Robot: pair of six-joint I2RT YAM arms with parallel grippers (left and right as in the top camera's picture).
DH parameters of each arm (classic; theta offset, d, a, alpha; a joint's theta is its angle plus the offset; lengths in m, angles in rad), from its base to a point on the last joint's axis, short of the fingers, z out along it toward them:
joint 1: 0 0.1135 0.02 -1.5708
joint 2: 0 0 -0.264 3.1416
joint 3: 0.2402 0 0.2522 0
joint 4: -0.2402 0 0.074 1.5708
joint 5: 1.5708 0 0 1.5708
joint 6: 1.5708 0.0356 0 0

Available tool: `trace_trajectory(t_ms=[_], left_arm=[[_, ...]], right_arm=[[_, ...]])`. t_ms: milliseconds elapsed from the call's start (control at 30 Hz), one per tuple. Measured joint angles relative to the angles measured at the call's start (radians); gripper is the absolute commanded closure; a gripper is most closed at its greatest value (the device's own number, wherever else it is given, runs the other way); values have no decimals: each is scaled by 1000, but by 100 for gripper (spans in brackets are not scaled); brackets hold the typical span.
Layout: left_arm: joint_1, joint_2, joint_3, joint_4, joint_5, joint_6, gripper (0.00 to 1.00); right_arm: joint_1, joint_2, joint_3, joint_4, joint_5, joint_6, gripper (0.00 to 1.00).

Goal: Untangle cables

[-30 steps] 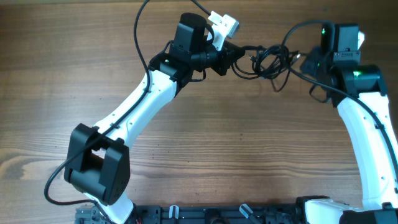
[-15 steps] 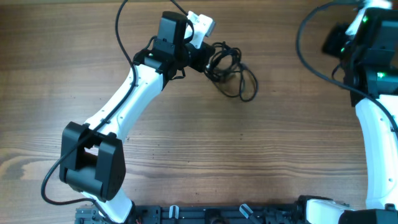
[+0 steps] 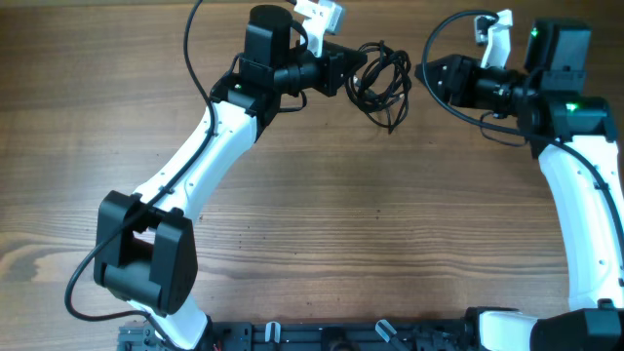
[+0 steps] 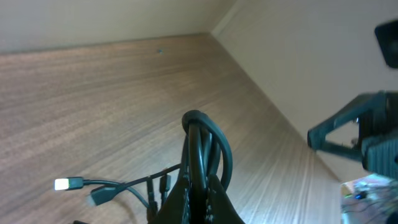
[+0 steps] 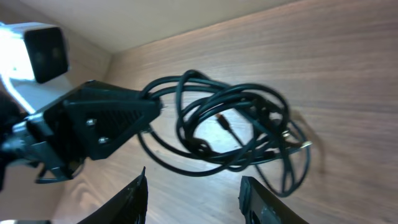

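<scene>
While the knotted clump of cables is gripped at one end by the closed left gripper, the right gripper is positioned just beside the clump's other side, its jaws partly parted and nothing touched by them.

Tables: one brown wooden table.
Robot arms: two white arms with black joints over the table, the left arm and the right arm.
Grippers: two black two-finger ones near the table's far edge, the left gripper and the right gripper.
Cable clumps: one tangle of thin black cables.
Cables inside it: too tangled to count.
Small plug ends: at least two show.
</scene>
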State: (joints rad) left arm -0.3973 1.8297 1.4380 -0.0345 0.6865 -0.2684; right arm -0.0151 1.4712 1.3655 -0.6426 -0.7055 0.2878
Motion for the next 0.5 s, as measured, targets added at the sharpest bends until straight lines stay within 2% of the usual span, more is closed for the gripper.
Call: trace_trajectory(t_ms=[200,400,500], left_arm=[[-13,0,0,10,5,-102,96],[-41,0,0,13,11,-121,96],[-41,0,0,13,12,-127,96]], right_arm=[[90,11,0,16,115,214,50],[101,103,0,84,166,328,51],[101,150,0,134,168,369,57]])
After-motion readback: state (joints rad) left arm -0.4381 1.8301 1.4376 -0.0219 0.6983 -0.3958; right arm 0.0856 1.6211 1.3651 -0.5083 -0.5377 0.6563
